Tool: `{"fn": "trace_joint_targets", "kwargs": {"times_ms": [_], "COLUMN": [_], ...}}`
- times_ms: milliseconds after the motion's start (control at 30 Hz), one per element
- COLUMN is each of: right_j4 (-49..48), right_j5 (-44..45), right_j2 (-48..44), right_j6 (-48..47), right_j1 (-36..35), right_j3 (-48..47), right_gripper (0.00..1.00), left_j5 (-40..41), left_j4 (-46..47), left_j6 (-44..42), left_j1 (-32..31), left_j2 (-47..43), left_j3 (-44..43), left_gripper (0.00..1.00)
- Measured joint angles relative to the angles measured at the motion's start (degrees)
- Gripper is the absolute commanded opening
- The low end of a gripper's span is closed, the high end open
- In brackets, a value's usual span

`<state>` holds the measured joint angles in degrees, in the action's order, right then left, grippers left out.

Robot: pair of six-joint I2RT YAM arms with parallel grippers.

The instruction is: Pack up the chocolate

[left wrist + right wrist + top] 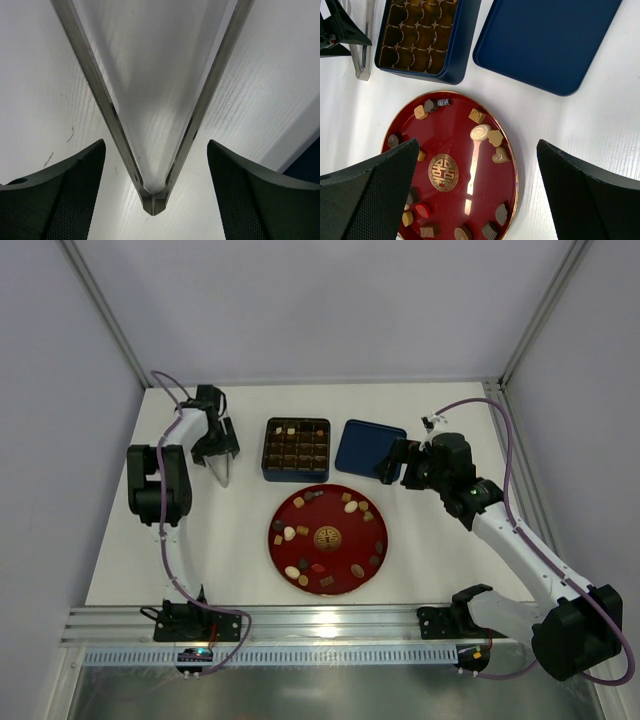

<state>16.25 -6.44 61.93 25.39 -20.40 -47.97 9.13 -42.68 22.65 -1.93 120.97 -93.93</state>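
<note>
Several small chocolates (350, 507), brown, tan and cream, lie around the edge of the round red plate (340, 552); the right wrist view shows them too, such as a cream swirl piece (480, 132). The dark blue grid box (297, 478) behind the plate holds a few pieces. My left gripper (217, 452) is open, its fingers either side of the hinge end of metal tongs (152, 197) lying on the table. My right gripper (392, 462) is open and empty, above the blue lid's right edge. It looks down on the plate (460, 135).
The flat blue lid (368, 445) lies right of the box, close to it. The tongs (222, 473) lie left of the box (451, 75). Grey walls close in the white table on three sides. A metal rail runs along the near edge.
</note>
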Motion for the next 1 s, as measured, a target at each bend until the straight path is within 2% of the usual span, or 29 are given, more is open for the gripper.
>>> {"fn": "trace_joint_targets", "kwargs": {"times_ms": [367,567,733,800,900,933,1000], "right_j4": [0.04,2.1,4.66,5.27,7.63,8.0,9.81], "right_j5": [0.31,3.19,6.05,6.56,6.91,7.04,7.23], "right_j2": [0.39,4.81,15.61,20.68,30.86,34.47,41.88], "right_j6": [0.0,0.02,0.28,0.33,0.2,0.13,-0.13], "right_j1": [0.0,0.37,4.35,6.29,8.68,9.2,9.97], "right_j3": [-0.11,-3.58,-11.82,-14.95,-21.55,-23.89,-28.83], "right_gripper": [1.0,0.98,0.81,0.77,0.68,0.61,0.56], "left_j5": [-1.03,-3.72,-6.51,-7.91,-10.71,-11.43,-13.09], "left_j4": [-2.43,-3.19,-3.54,-3.56,-3.37,-3.23,-2.69], "left_j6": [-0.59,-0.37,-0.07,0.0,0.79,0.96,1.46], "left_j1": [0.04,-0.2,-2.56,-4.37,-7.82,-9.01,-11.37], "left_j2": [-7.54,-14.95,-23.61,-26.1,-29.79,-30.88,-32.81], "left_j3": [-1.46,0.22,3.37,3.76,4.9,5.42,6.88], "left_gripper": [0.85,0.84,0.84,0.84,0.85,0.85,0.85]}}
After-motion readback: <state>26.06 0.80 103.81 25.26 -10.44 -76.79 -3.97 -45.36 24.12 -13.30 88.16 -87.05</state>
